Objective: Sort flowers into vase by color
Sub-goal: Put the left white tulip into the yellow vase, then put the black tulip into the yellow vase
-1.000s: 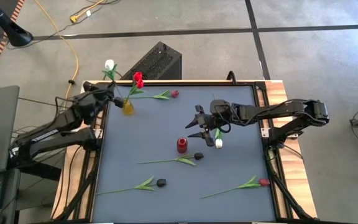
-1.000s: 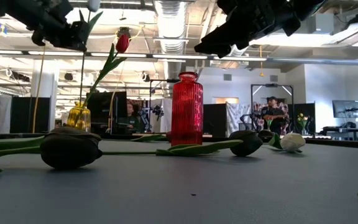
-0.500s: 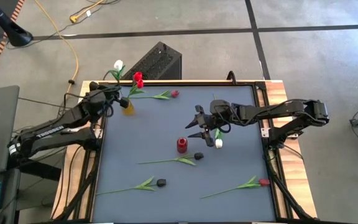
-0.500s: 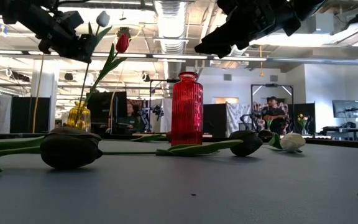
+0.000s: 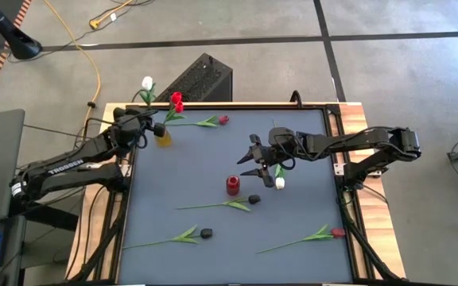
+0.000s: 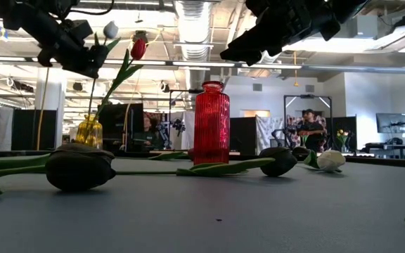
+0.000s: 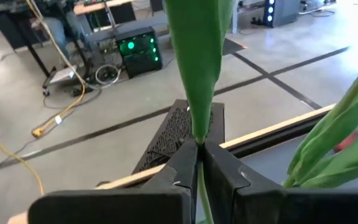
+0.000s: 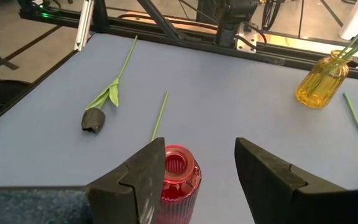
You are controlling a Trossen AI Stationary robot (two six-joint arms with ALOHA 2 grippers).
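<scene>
Left end effector (image 5: 151, 127) above the counter's far left corner, clamped on the thin green stem of a white-headed artificial tulip (image 5: 147, 83); stem slants down into a small yellow glass vase (image 5: 164, 138). Two red tulips stand in the same vase. Right end effector (image 5: 253, 160) hovers mid-counter, fingers spread and empty, over a ribbed red glass vase (image 5: 232, 185). Loose on the dark counter (image 5: 308, 206): a red tulip (image 5: 223, 120) near the far edge, a white tulip (image 5: 280, 183) by the right arm, two near-black tulips (image 5: 254, 199) (image 5: 206, 233), another red one (image 5: 338, 233) near the right edge. All have long stems and narrow green leaves.
</scene>
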